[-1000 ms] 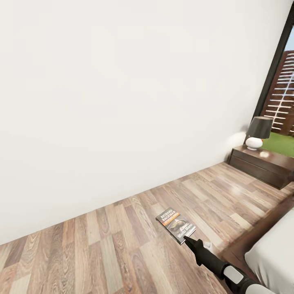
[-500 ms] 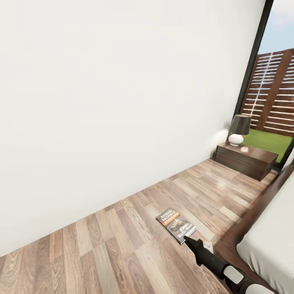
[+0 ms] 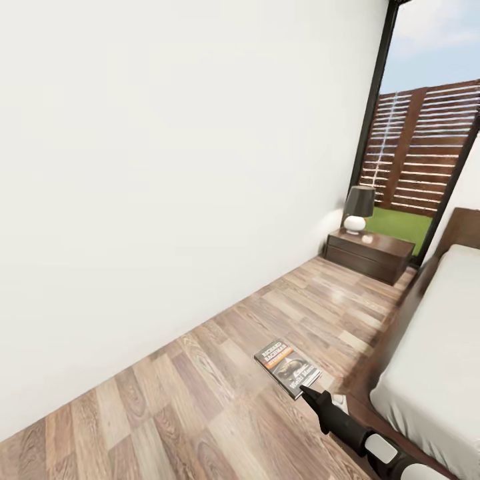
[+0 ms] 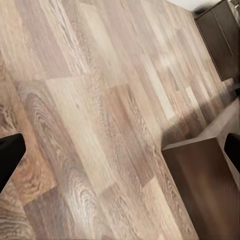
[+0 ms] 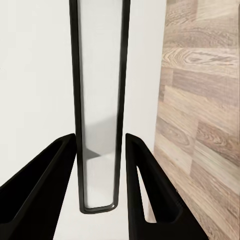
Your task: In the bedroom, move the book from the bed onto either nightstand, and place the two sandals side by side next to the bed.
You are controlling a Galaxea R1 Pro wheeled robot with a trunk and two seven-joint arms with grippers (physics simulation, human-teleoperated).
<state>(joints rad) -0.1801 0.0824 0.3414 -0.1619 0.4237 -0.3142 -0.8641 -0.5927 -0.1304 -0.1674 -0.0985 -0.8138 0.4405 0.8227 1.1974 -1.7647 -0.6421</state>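
The book (image 3: 287, 367), a dark paperback with an orange-and-white title band, hangs flat above the wood floor, and my right gripper (image 3: 305, 390) is shut on its near edge. In the right wrist view the book (image 5: 98, 100) runs edge-on between the two black fingers (image 5: 55, 170). The bed (image 3: 433, 347), with its dark frame and light-grey mattress, lies at the right. A nightstand (image 3: 369, 255) stands beyond it by the window. My left gripper (image 4: 121, 150) is open over the floor near the bed frame's corner (image 4: 205, 185). The sandals are out of view.
A white wall (image 3: 167, 167) runs along the left, and a strip of plank floor (image 3: 220, 373) lies between it and the bed. A dark-shaded lamp (image 3: 359, 208) stands on the nightstand. Behind it is a tall dark-framed window (image 3: 427, 147).
The head camera has swung to the right, so the nightstand has slid left in the picture and more of the bed and window show. The right arm and book keep their place.
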